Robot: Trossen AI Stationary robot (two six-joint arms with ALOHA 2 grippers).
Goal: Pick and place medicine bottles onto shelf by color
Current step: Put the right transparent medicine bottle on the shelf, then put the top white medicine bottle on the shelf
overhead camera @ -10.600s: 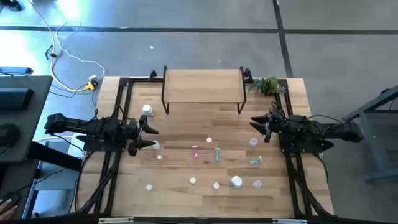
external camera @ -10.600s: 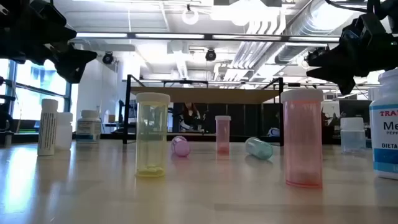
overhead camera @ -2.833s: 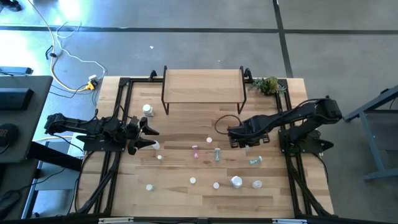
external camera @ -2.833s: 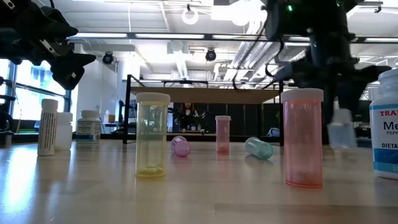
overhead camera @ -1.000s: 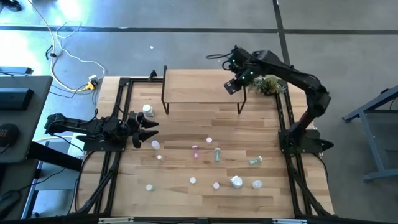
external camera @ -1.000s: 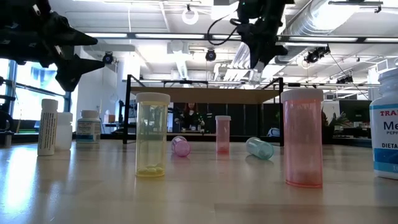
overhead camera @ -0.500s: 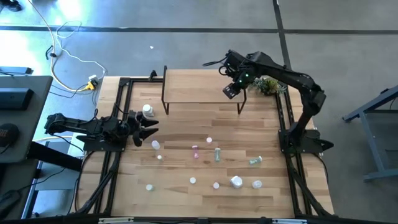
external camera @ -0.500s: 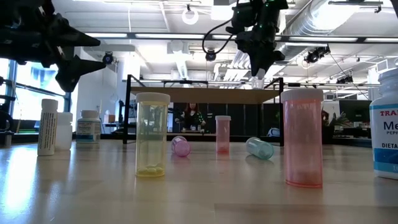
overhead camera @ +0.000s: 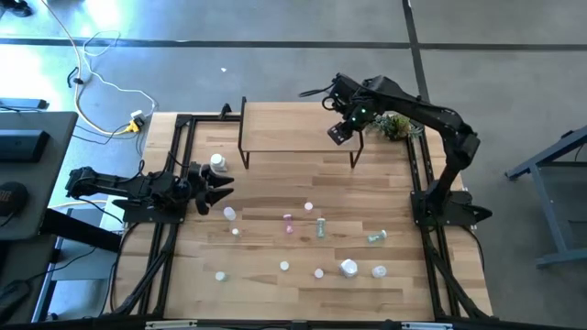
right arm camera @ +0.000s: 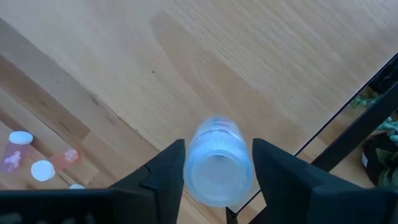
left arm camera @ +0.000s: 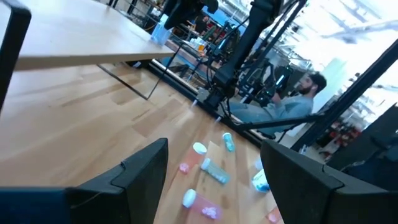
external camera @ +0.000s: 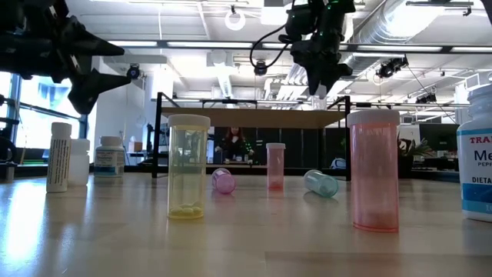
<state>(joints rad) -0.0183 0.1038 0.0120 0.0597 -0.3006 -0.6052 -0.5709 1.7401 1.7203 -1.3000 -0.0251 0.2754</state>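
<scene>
The shelf [overhead camera: 293, 124] stands at the table's far middle on black legs. A pale blue medicine bottle [right arm camera: 217, 168] stands upright on its top near the right end, also seen in the low view [external camera: 317, 100]. My right gripper [overhead camera: 339, 134] points down over it, open, one finger close on either side of the bottle [right arm camera: 217, 146]. My left gripper [overhead camera: 225, 188] waits open at the table's left, level and holding nothing. Several other bottles lie on the tabletop, among them a pink one [overhead camera: 288, 222] and a green one [overhead camera: 320, 226].
A white bottle [overhead camera: 217, 162] stands by the shelf's left legs. A wide white jar [overhead camera: 348, 268] and small bottles sit near the front edge. A green plant sprig [overhead camera: 394, 126] lies right of the shelf. Tall yellow [external camera: 188, 165] and pink [external camera: 374, 169] vials stand close to the low camera.
My right gripper has risen a little and moved across to the shelf's right end with the pale blue bottle, then held still. The bottle now stands on the shelf top. My left gripper has moved back a little and turned.
</scene>
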